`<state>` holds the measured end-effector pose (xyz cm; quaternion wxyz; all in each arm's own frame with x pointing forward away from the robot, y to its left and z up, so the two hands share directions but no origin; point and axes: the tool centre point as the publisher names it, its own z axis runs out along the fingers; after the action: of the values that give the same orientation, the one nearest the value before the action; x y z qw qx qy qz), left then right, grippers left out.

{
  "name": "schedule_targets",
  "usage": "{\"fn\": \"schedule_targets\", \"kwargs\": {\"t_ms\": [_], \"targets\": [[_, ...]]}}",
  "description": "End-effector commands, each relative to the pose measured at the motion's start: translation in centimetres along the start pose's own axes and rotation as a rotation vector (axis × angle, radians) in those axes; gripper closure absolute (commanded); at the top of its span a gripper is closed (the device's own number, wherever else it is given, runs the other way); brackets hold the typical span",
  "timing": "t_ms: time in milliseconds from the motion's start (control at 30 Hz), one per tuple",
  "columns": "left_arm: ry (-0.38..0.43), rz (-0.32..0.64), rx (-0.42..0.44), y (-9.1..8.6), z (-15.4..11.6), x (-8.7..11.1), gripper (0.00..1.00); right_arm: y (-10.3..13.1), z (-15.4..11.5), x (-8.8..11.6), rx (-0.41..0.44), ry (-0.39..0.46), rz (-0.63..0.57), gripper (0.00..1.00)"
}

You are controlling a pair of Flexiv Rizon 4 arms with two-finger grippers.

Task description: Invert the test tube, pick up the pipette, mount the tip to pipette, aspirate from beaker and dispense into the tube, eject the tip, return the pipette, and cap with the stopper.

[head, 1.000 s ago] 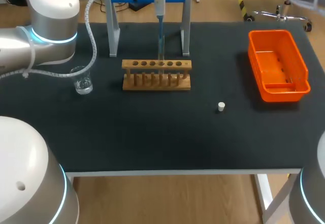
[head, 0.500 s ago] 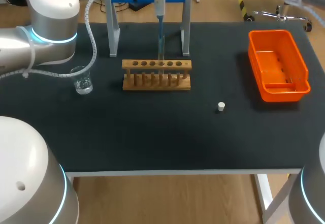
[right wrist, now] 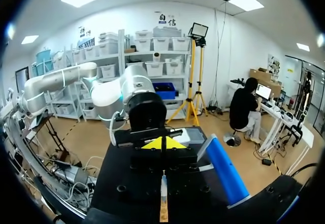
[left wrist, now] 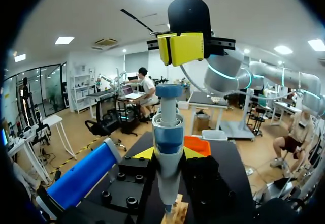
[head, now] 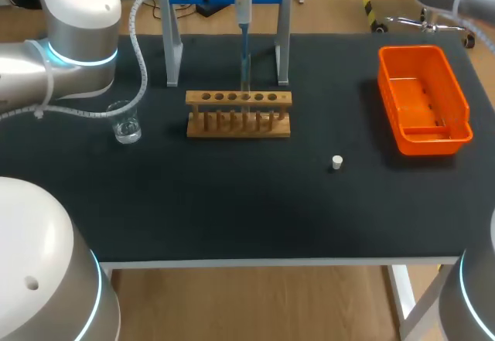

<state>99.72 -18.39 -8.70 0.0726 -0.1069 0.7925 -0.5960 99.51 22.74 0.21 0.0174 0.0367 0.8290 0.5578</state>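
Yellow tips of your left gripper (left wrist: 167, 155) pinch the pipette (head: 244, 16) from both sides and hold it upright over the wooden rack (head: 238, 114). Its tip (head: 245, 70) reaches down to the fourth hole from the left. Your right gripper (right wrist: 162, 144) hangs above and beyond the pipette, its own yellow ends pressed together on nothing.

If you lift off-axis, I judge the tip could catch the tube's mouth and drag the tube up or rock the rack. A late drop could also fall on the black tabletop (head: 232, 209).

The beaker (head: 124, 122) stands left of the rack, and the stopper (head: 336, 162) lies alone between the rack and the orange bin (head: 423, 100). The test tube is hard to make out behind the tip, and you cannot see whether the tip is inside it or how much liquid either holds
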Motion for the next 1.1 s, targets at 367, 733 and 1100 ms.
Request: {"fn": "schedule_targets", "kwargs": {"t_ms": [367, 733, 1100], "targets": [[-0.002, 0.0, -0.001, 0.0, 0.1, 0.0, 1.0, -0.9, 0.6, -0.1, 0.02, 0.004, 0.01, 1.0], [-0.002, 0.0, -0.001, 0.0, 0.1, 0.0, 1.0, -1.5, 0.8, 0.2, 0.034, 0.008, 0.015, 1.0], [-0.002, 0.0, -0.001, 0.0, 0.1, 0.0, 1.0, -1.7, 0.8, 0.4, 0.039, 0.01, 0.02, 1.0]]}}
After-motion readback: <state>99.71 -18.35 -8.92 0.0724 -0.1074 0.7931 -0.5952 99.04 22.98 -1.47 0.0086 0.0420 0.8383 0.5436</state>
